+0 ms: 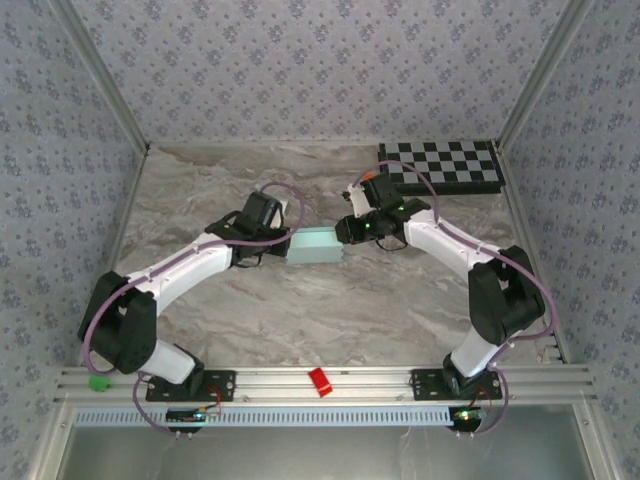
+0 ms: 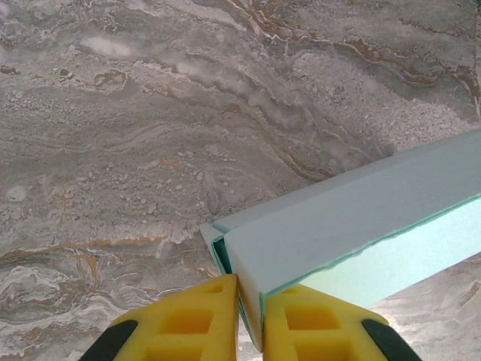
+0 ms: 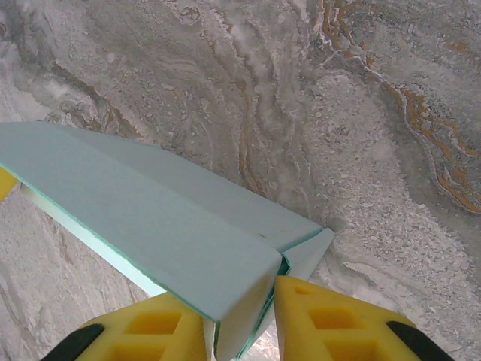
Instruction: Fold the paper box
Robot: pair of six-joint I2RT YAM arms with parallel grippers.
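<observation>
Top external: paper box [image 1: 315, 245] — left jaws clenched on end, right jaws astride other, grip unclear.

I have the paper box [image 1: 316, 245] folded into 1 long, open-topped rectangular shape of pale aqua-blue card. It sits level and crosswise, left of the checkered board [image 1: 445, 165] and nearer me, with its end flaps tucked in.

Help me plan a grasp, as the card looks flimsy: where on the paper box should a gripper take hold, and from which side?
I would take the paper box by a short end wall, coming in along its long axis. The broad faces are flat, thin card; the ends offer a folded edge narrow enough to pinch. The left gripper is shut on one such edge.
</observation>
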